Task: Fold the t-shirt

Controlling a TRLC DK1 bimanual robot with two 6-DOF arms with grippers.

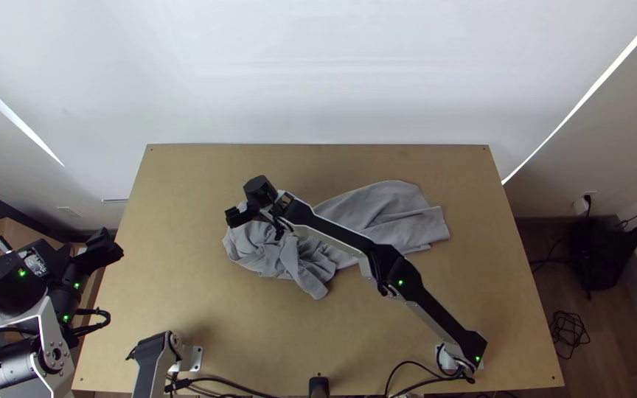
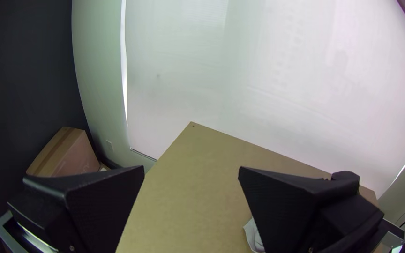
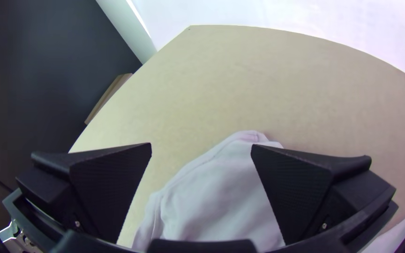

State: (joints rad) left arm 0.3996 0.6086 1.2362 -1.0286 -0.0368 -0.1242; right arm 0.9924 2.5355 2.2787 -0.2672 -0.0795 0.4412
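A grey t-shirt (image 1: 385, 214) lies bunched across the middle of the table, its left part crumpled and its right part flatter with loose folds. Over the shirt's left end is my right gripper (image 1: 236, 206). In the right wrist view the right gripper (image 3: 201, 147) stands open, with the shirt (image 3: 226, 187) below and between its fingers. My left gripper (image 1: 105, 247) is off the table's left edge, away from the cloth. The left wrist view has the left gripper (image 2: 191, 171) open with nothing held, and a bit of the shirt (image 2: 255, 236) beside one finger.
The wooden table (image 1: 186, 309) has bare surface around the cloth. My right arm crosses above the shirt from the lower right. Black cables (image 1: 219, 381) run along the near edge. A cardboard box (image 2: 71, 154) stands on the floor beyond the left side.
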